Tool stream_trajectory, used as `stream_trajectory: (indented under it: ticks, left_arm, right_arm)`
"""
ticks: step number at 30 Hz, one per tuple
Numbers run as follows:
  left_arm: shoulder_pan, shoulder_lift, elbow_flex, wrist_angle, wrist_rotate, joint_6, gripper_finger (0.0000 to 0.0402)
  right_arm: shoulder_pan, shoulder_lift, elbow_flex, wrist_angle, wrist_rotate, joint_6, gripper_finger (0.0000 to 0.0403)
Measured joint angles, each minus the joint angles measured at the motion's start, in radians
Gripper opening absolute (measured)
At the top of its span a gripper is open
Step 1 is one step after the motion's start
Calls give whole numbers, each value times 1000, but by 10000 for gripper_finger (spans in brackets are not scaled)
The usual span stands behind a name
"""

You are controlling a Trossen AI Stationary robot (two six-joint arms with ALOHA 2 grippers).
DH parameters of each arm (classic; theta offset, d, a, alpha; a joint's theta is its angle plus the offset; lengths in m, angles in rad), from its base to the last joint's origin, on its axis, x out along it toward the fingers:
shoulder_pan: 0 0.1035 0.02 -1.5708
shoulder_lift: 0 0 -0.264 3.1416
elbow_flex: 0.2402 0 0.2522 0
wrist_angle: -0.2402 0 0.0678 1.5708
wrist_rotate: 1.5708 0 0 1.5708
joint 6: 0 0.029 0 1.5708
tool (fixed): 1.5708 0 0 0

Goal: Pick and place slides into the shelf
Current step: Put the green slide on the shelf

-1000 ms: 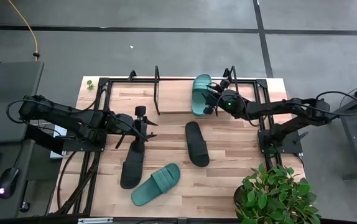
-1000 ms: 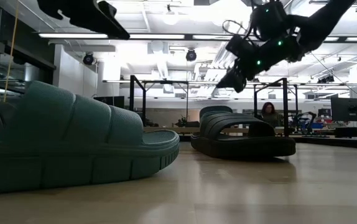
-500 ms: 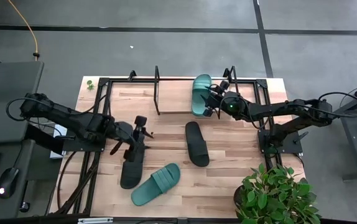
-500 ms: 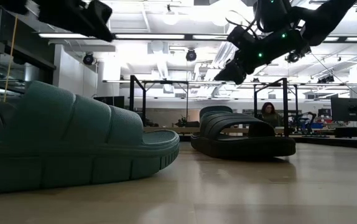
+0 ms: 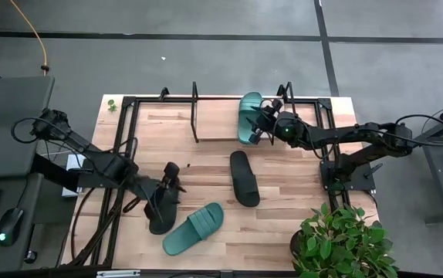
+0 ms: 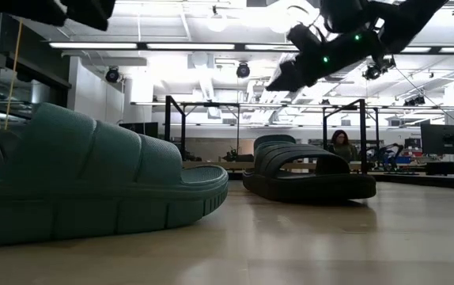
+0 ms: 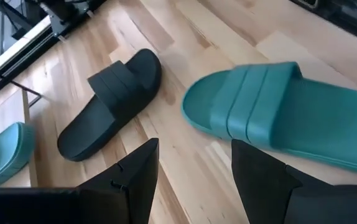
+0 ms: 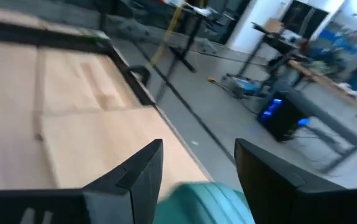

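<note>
Wooden table point(image 5: 283, 208), left pincer point(image 7: 194, 180) open, empty, right pincer point(image 8: 197, 180) open above teal slide point(image 5: 249, 117)

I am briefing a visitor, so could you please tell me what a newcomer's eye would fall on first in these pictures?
Probably the teal slide lying at the table's front edge, which fills the low view. Next, the second teal slide on the shelf at the back, with the right gripper over it, fingers apart. The left gripper, also open, hovers above one black slide; the other black slide lies mid-table.
</note>
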Motion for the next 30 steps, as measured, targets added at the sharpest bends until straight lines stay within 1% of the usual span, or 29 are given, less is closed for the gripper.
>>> stream_trajectory:
  ticks: [5,10,15,20,24,26,30]
  left_arm:
    - [-39,62,0,6,-42,-2,184]
    - [-44,123,0,13,-46,-58,184]
    - [-52,175,0,40,-45,-133,184]
    - [-115,217,0,122,-45,-140,184]
    - [-174,220,1,174,-66,-150,184]
    - [-200,220,1,187,-88,-166,184]
    - [-248,227,1,198,-162,-213,184]
  right_arm:
    - [27,0,50,-53,-63,76,191]
    - [69,0,98,-128,-75,101,191]
    - [114,0,112,-170,-75,156,191]
    - [155,0,112,-190,-80,189,191]
    - [177,0,112,-196,-81,207,191]
    - [185,0,112,-200,-80,208,191]
    - [200,0,112,-200,-80,209,191]
